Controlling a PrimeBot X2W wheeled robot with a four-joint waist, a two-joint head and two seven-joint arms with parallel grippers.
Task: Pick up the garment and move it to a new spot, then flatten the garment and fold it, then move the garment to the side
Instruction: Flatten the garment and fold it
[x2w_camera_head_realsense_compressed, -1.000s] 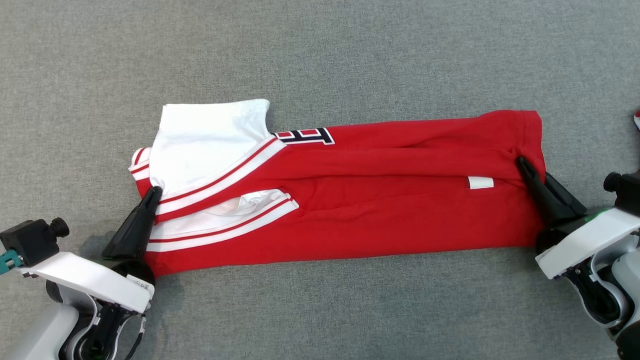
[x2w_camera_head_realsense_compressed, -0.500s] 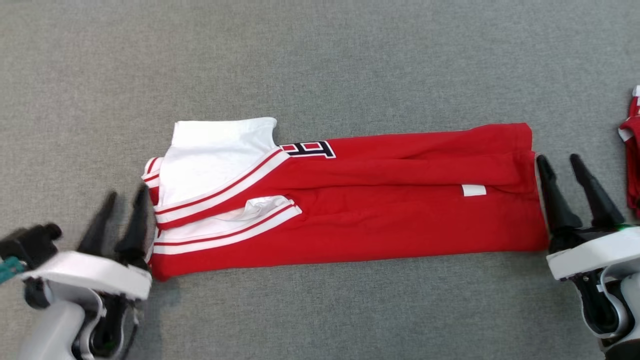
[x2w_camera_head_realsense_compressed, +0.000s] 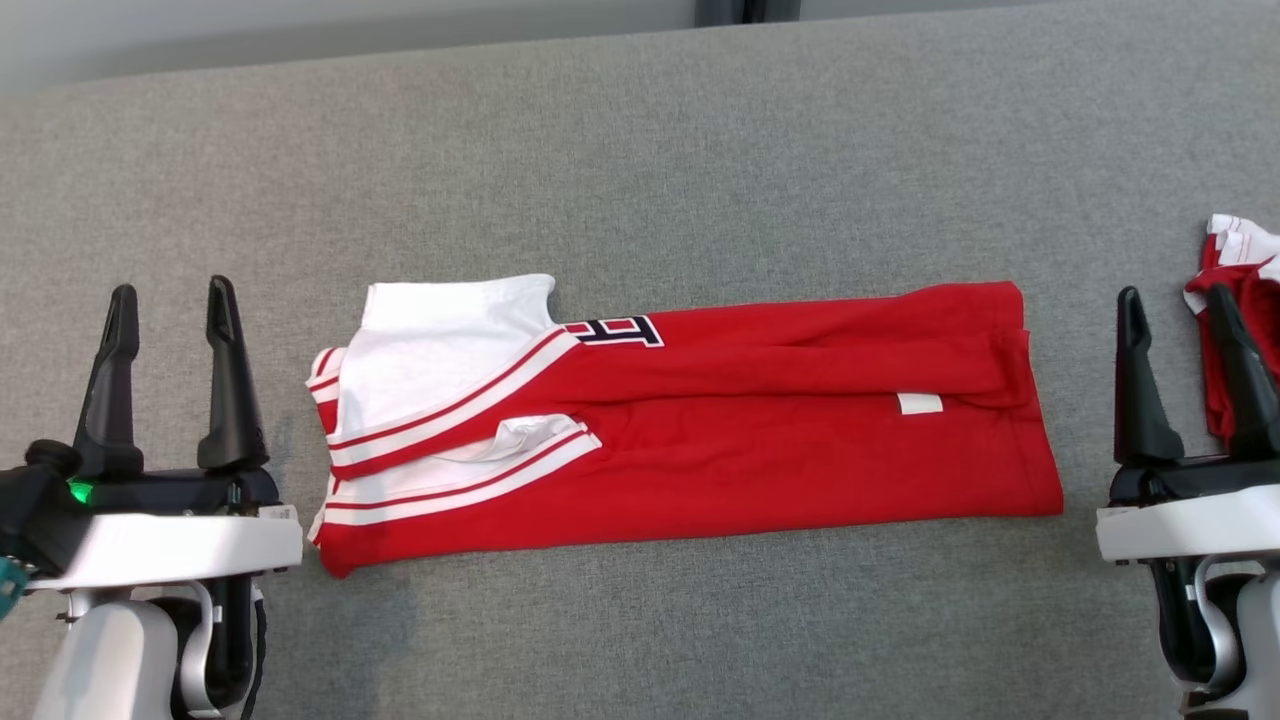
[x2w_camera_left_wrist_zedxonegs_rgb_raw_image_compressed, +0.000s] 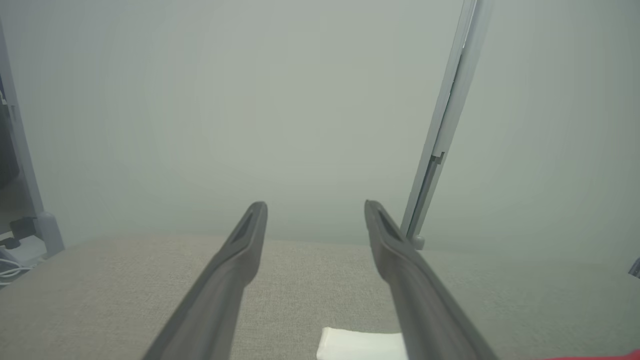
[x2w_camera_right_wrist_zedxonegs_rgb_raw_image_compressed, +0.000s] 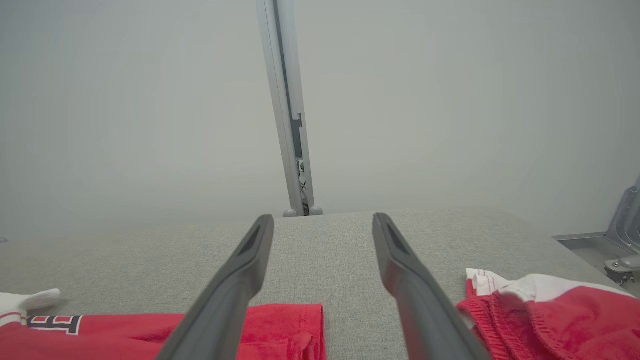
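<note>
Left end effector (x2w_camera_head_realsense_compressed: 171, 287) and right end effector (x2w_camera_head_realsense_compressed: 1173, 291) flank the garment (x2w_camera_head_realsense_compressed: 700, 450), spread and empty; we advise gripping both ends evenly.

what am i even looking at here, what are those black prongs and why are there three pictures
This is a two-armed robot folding laundry. The picture from above comes from a camera on its head, looking down. The black prongs are its two grabbers: the left claw and the right claw. The other two pictures come from a camera on each wrist, looking out along that claw. A red and white shirt, folded into a long strip, lies on the grey surface between the claws. Another red garment lies bunched at the right edge. Both claws are open and hold nothing.
</note>
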